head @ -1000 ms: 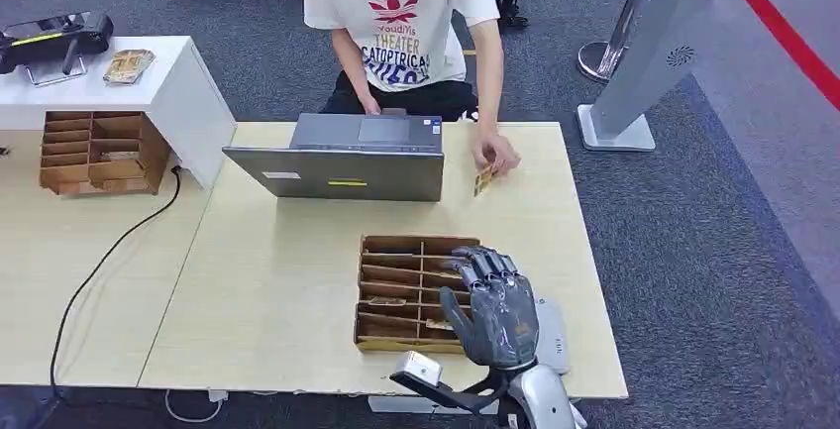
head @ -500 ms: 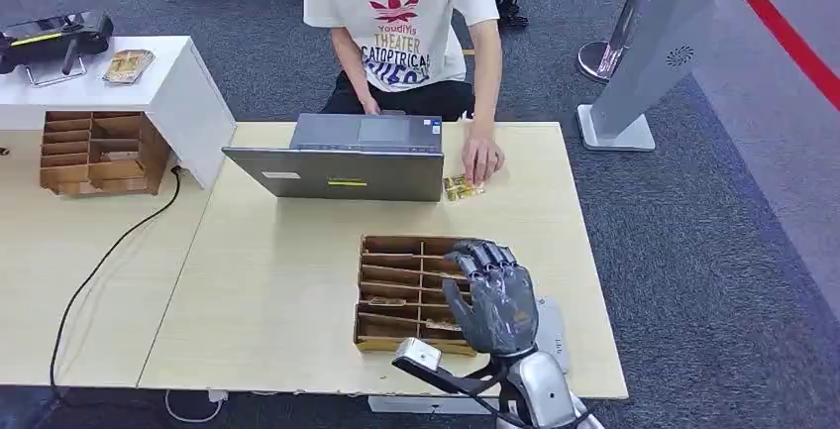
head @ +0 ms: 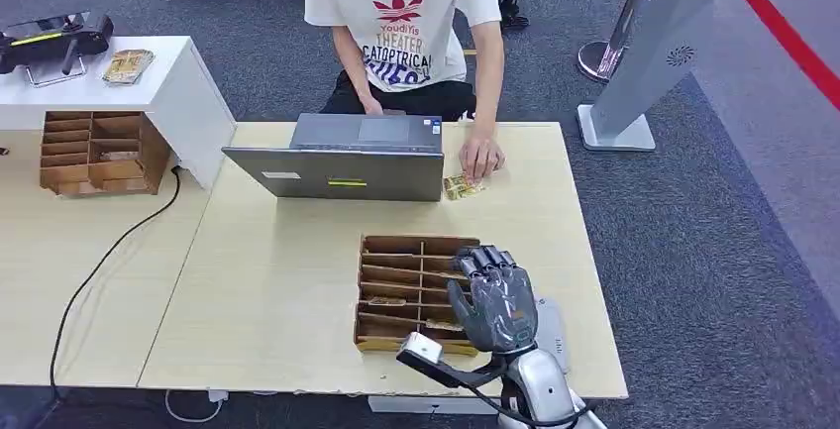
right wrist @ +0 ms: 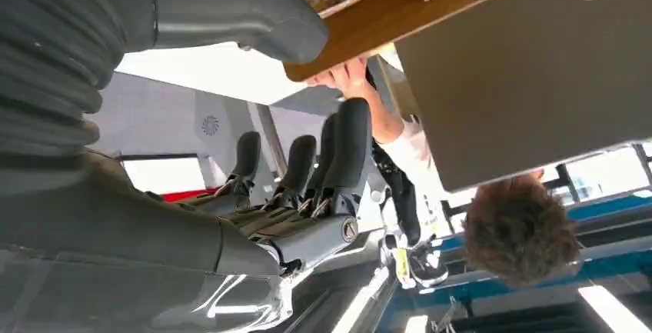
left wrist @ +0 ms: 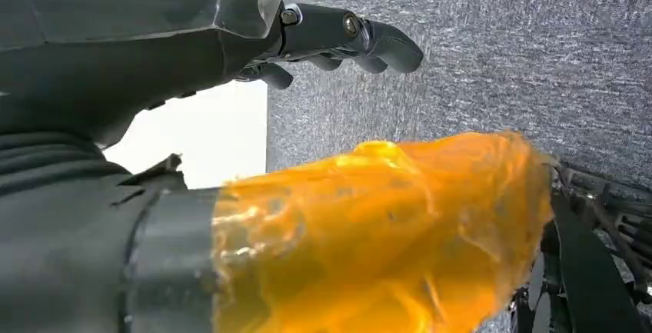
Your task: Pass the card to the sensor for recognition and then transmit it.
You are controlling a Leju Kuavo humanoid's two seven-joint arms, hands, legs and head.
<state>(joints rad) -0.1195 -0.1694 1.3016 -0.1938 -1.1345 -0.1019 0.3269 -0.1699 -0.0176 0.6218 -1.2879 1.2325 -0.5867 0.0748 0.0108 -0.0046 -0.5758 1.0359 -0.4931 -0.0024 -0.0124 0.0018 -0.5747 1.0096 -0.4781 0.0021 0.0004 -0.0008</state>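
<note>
1. The pale wooden table [head: 277, 290] takes up the middle of the head view, with grey carpet around it.
2. A person [head: 401, 23] in a white printed T-shirt sits at the table's 12 o'clock edge, one hand [head: 482, 160] reaching down onto the tabletop.
3. A grey laptop [head: 342, 161] stands open at 12 o'clock on the table, its lid back facing the robot.
4. A brown wooden card rack [head: 401, 290] with slotted compartments lies toward 5 o'clock on the table; a few cards rest in its slots.
5. The robot's right hand [head: 493, 300] hovers over the 3 o'clock side of the rack, fingers extended and slightly apart, palm down, holding nothing.
6. The robot's left hand [left wrist: 231, 41] hangs over grey carpet in its wrist view; its dark fingers [left wrist: 369, 37] are loosely bent with nothing between them, and an orange translucent covering wraps the thumb [left wrist: 369, 233].
7. A flat white sensor [head: 553, 335] lies at the table's 5 o'clock corner, just beside the right hand, partly hidden by it.
8. The card [head: 461, 187], small, yellowish and patterned, lies flat at 1 o'clock on the table, just right of the laptop, under the person's fingertips; its print is too small to read.
</note>
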